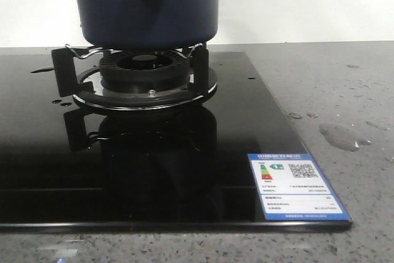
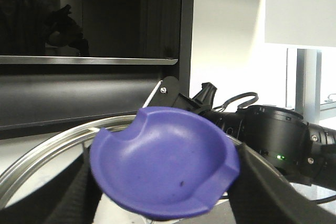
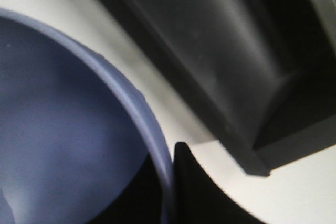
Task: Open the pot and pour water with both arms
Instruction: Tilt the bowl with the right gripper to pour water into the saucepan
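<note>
Pot: the pot (image 1: 145, 5) sits on the burner stand (image 1: 141, 75) of the black cooktop (image 1: 258, 121), its handle stub facing the front camera.
My left gripper: a purple knob (image 2: 165, 166) with a metal rim fills my view; it appears held between my fingers.
My right gripper: the fingers hold a blue cup by its rim.
Counter: water drops (image 1: 341, 135) lie beside the cooktop.

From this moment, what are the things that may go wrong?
1. The pot sits on thin wire supports above the burner; a sideways push may slide it off.
2. Water drops already lie on the counter, so pouring may spill more.
3. The pot's lid hangs tilted by its purple knob between the left fingers; it may slip.
</note>
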Controlling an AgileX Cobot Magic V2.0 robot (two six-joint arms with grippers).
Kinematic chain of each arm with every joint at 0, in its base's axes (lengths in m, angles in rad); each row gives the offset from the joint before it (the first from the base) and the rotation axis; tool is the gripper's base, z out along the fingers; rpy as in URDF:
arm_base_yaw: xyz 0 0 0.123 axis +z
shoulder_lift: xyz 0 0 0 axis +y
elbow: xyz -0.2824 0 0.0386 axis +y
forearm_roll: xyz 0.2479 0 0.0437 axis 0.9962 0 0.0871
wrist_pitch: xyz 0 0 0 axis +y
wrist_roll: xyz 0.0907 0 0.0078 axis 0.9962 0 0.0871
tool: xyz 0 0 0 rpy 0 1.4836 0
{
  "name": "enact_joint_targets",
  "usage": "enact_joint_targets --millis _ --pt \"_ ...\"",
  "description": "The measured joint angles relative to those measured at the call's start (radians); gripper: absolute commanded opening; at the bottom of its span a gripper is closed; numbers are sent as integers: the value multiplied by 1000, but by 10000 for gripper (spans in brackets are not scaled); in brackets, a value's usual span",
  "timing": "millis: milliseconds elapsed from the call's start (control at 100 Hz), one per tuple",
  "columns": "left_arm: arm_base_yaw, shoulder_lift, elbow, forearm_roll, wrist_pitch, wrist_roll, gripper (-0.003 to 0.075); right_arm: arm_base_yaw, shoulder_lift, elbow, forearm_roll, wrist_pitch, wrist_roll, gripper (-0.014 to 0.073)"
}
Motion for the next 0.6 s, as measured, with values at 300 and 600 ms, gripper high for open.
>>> enact_joint_targets --millis 300,600 --pt "-11 0 0 4 0 0 262 33 0 -2 -108 -70 0 -41" --pt "-15 0 0 7 0 0 262 34 0 -2 -77 2 0 -42"
